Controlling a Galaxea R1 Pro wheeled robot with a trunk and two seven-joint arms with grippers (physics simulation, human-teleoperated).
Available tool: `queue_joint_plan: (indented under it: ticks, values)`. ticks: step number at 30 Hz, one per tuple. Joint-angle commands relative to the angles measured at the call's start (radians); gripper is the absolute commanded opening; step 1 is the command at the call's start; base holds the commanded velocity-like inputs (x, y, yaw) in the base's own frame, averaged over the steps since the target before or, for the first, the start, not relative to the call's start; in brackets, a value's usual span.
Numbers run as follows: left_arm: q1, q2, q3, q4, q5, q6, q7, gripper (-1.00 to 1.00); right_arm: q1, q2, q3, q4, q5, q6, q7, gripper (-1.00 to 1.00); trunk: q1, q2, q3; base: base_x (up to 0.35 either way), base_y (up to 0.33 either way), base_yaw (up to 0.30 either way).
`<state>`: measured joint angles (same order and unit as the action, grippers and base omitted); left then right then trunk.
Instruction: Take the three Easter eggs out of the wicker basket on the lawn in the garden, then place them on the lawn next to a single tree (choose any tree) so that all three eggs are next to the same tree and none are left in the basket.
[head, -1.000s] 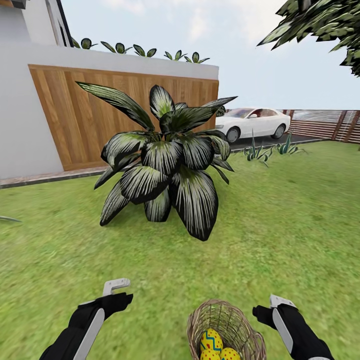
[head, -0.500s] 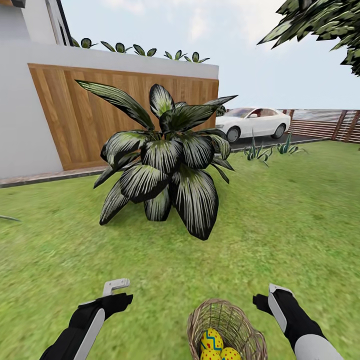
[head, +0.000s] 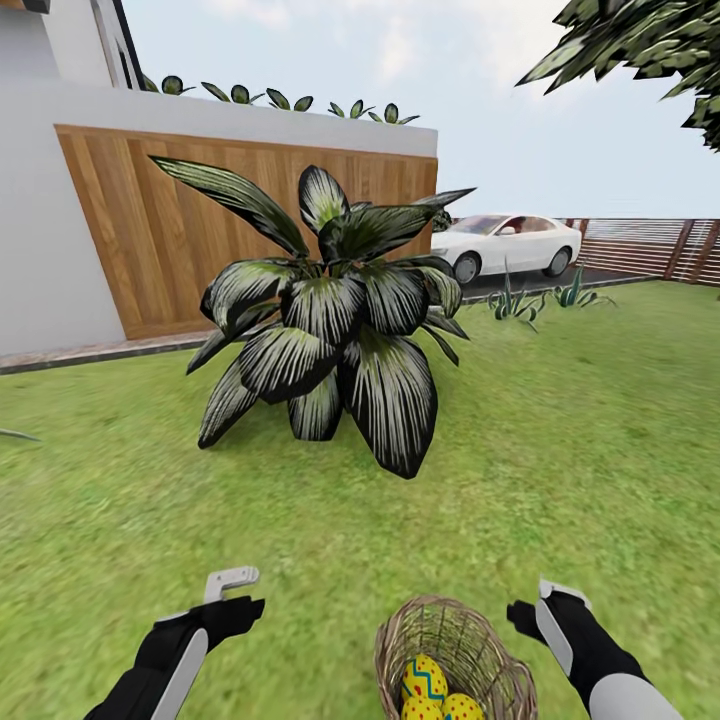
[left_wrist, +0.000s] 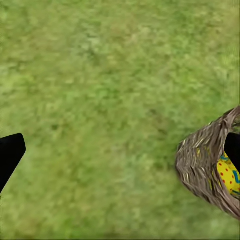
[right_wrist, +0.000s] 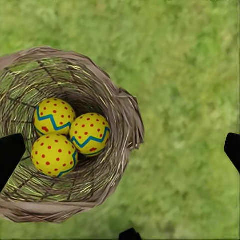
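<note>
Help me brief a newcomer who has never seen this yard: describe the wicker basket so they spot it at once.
Start at the big striped-leaf plant on the lawn; come straight toward the robot. Between the left gripper and right gripper sits the round brown wicker basket. It alone holds three yellow eggs with blue zigzags and red dots.

Three yellow Easter eggs (right_wrist: 67, 135) clustered — touching — inside upright wicker basket (right_wrist: 122, 117) on lawn (head: 560, 450)

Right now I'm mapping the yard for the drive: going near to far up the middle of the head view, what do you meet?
Round brown wicker basket holding yellow eggs with blue zigzags → mottled green lawn → low broad-leaved striped plant → brown wooden slat wall.
</note>
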<state>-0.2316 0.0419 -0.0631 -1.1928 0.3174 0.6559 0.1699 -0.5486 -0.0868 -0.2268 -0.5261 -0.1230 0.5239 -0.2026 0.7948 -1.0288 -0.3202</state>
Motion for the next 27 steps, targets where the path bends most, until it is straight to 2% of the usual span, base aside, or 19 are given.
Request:
queue_joint_plan:
  ticks: [1,27]
  values:
    - [0.001,0.001,-0.003,0.0,0.01,0.002,0.01,1.0,-0.001,0.0,0.001,0.008,-0.011,-0.01,-0.006,1.0,0.004,-0.008,-0.005,0.0,0.0,0.0]
    - [0.009,0.004,-0.002,0.005,0.011,-0.021,0.002,1.0,-0.001,0.008,0.006,0.014,-0.009,-0.033,0.002,1.0,0.104,-0.19,-0.086,0.0,0.0,0.0]
